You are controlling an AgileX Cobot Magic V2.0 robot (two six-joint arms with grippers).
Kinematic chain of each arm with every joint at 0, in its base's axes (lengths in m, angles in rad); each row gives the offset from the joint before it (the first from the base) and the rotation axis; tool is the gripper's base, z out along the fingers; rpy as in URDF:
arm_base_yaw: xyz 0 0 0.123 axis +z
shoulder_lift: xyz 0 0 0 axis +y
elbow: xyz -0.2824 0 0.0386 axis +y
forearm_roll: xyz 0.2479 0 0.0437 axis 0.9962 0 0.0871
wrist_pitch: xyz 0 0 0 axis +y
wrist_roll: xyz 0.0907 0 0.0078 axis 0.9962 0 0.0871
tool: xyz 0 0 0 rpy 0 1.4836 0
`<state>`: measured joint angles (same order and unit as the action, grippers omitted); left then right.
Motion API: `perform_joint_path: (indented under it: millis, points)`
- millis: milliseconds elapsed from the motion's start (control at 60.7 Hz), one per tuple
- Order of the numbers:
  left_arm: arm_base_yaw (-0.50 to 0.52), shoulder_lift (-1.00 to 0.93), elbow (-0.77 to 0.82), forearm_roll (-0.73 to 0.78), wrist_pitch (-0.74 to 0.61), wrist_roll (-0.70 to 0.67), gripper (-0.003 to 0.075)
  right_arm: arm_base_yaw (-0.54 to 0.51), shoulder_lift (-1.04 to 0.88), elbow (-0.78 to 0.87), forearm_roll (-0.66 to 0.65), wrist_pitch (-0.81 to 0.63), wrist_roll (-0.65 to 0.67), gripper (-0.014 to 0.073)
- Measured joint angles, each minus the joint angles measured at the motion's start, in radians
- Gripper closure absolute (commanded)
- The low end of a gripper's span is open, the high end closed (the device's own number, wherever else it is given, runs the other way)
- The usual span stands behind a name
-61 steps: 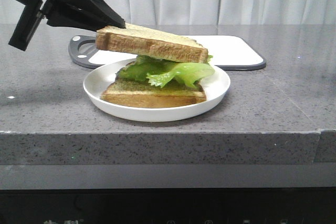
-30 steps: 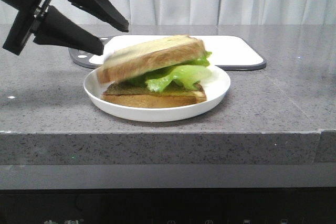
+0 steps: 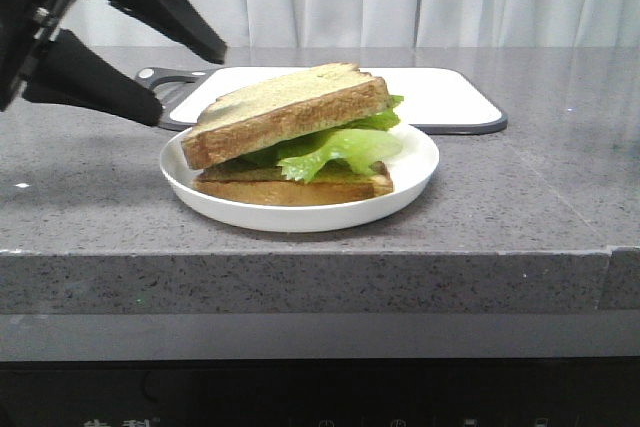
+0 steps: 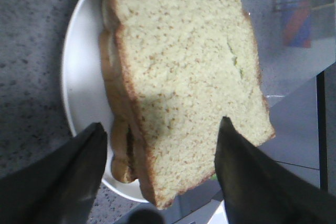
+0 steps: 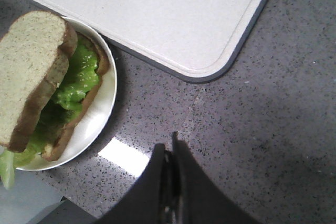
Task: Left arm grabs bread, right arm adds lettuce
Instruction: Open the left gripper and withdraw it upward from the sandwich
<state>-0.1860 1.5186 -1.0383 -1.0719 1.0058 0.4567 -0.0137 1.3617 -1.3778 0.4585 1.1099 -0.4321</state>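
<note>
So the grey stone bench (image 3: 90, 197) fills most of the front view, with a white cutting board (image 3: 440, 95) lying flat at the back, upper middle of the frame, and a white plate (image 3: 300, 209) just in front of it, dead centre. On the plate there's a full stack: a bottom slice (image 3: 300, 187), the lettuce (image 3: 345, 147) in the middle poking out toward the right side of the frame, and the bread (image 3: 290, 112) on top. The bread isn't flat; it sits tilted, its left edge dipped down toward the plate rim and its right edge propped up on the leaf, with the long axis running roughly left to right across the frame. The left hand (image 3: 190, 82) is in the upper left of the frame, fingers spread wide and holding nothing, its tips just off the bread's left edge. In the left wrist view the two fingers straddle the slice without touching it as far as I can see. The right hand (image 5: 170, 153) is pinched together with nothing in it, hovering over bare bench near the board. My read: both steps look done, and this is the release stage. The next move should just be lifting that left hand clear without clipping the crust, since a tilted slice could slide off.
</note>
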Motion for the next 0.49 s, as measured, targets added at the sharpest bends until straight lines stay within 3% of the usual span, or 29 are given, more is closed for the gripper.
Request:
perform_joint_path:
  millis: [82, 165, 379, 494]
  points:
    - [0.022, -0.021, 0.000, 0.002, 0.007, 0.000, 0.0311, 0.000, 0.000, 0.000, 0.000, 0.000, 0.000, 0.0651]
    - [0.033, -0.045, 0.000, 0.003, 0.007, 0.000, 0.0395, 0.000, 0.000, 0.000, 0.000, -0.002, 0.000, 0.0651]
    - [0.033, -0.083, 0.000, 0.003, 0.012, 0.000, 0.0731, 0.000, 0.000, 0.000, 0.000, -0.002, 0.000, 0.0651]
    - [0.033, -0.086, 0.000, 0.003, 0.012, 0.000, 0.0740, 0.000, 0.000, 0.000, 0.000, -0.002, 0.000, 0.0651]
